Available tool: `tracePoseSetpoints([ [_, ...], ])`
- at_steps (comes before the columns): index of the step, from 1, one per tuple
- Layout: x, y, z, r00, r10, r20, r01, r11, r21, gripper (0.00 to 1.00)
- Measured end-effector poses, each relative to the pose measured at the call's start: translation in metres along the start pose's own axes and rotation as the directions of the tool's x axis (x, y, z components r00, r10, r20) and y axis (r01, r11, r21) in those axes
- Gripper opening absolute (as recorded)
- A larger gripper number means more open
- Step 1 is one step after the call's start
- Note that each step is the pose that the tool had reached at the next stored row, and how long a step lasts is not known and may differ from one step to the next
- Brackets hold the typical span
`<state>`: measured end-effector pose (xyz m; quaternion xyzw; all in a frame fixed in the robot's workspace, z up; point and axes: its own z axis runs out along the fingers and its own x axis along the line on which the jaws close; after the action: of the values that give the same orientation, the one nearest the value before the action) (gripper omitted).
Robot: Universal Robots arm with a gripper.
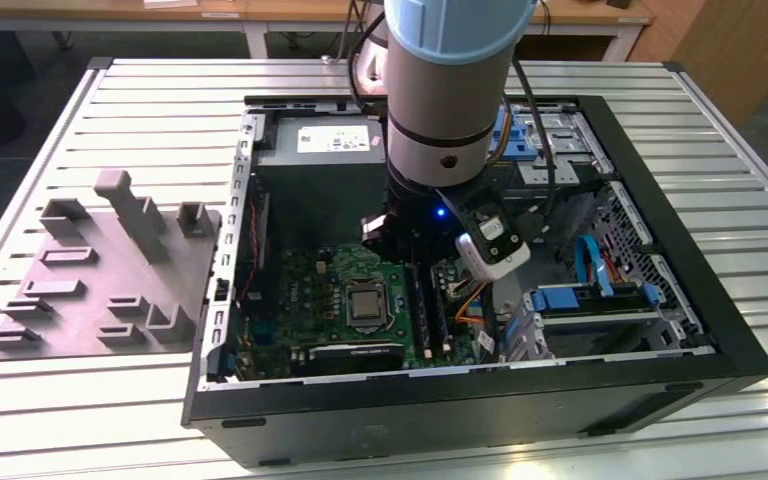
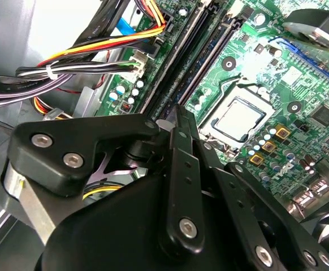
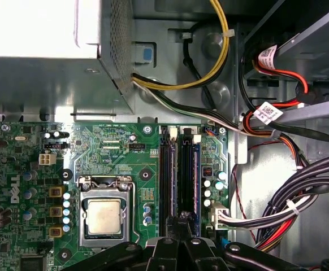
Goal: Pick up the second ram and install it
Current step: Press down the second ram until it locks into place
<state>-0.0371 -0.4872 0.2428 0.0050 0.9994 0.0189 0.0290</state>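
Observation:
The second ram [image 3: 186,175] is a long dark stick standing on edge in the memory slots of the green motherboard [image 3: 108,147], beside the CPU socket [image 3: 104,217]. In the second wrist view the same ram [image 2: 182,62] runs straight up to the fingertips. My gripper [image 3: 181,221] is down over the slots with its fingers pressed together on the ram's near part; in the second wrist view the gripper [image 2: 174,113] tapers to a thin closed tip. Another dark stick [image 3: 165,175] sits in the neighbouring slot. In the exterior view my arm [image 1: 444,120] reaches into the open case [image 1: 704,300].
The grey power supply box [image 1: 324,150] stands at the far end of the case. Bundled cables [image 3: 289,209] hang close beside the slots. A grey holder tray [image 1: 91,270] lies on the slatted table at the exterior view's left. Blue drive brackets [image 1: 598,290] fill the case's other side.

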Motion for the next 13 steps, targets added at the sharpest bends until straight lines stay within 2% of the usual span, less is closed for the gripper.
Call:
tracePoseSetpoints([
  [6,0.0001,0.0031,0.0004,1.0,0.0,0.0001,0.0,1.0,-0.0001,0.1],
  [13,0.0003,0.0178,0.0021,1.0,0.0,0.0,0.0,1.0,-0.0001,0.1],
])
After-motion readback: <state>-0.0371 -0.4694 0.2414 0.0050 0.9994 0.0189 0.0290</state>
